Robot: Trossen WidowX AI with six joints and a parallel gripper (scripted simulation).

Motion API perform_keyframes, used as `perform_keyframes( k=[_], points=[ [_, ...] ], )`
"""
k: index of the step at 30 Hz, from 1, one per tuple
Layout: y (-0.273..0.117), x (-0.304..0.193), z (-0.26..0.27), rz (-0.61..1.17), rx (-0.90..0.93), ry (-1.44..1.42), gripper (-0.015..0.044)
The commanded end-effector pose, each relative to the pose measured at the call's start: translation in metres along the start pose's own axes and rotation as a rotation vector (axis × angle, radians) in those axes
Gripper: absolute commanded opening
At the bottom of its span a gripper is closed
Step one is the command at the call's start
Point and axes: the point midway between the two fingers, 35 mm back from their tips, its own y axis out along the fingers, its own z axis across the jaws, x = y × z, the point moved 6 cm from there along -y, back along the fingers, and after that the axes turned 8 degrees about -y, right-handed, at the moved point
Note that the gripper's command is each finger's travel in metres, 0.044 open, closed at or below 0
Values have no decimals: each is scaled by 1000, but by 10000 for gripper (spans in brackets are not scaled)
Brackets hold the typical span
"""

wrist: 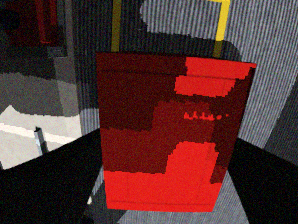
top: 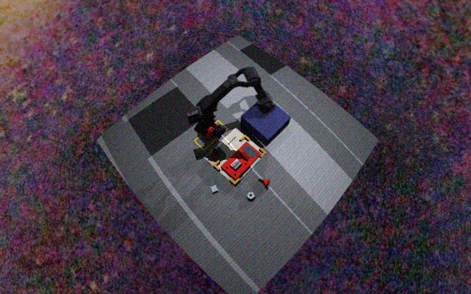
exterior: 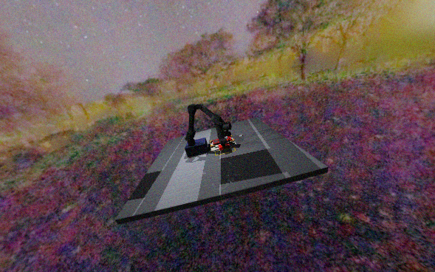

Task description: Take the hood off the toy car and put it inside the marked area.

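Note:
The red hood [top: 209,132] [wrist: 135,150] is between the fingers of my gripper [wrist: 168,137], which is shut on it. In the wrist view the hood looks roughly level, with patches of shadow. The yellow outline of the marked area [top: 223,125] [wrist: 222,25] runs out from behind the hood's far edge; the hood and arm hide part of it. The hood's exact height over the table cannot be told. The toy car [top: 242,170] [wrist: 30,150], red and cream, stands beside the marked area, its cream part uncovered.
Orange corner brackets [top: 234,182] stand around the car. A red piece [top: 266,182], a white ring-like piece [top: 250,196] and a small pale block [top: 213,188] lie beyond the car. A blue box [top: 265,124] [exterior: 196,148] is at the arm's base.

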Motion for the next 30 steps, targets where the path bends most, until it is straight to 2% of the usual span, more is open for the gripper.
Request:
perform_keyframes(
  k=[1, 30],
  points=[
    [3, 0, 1, -4, 4, 3, 0],
    [19, -1, 2, -4, 4, 3, 0]
  ],
)
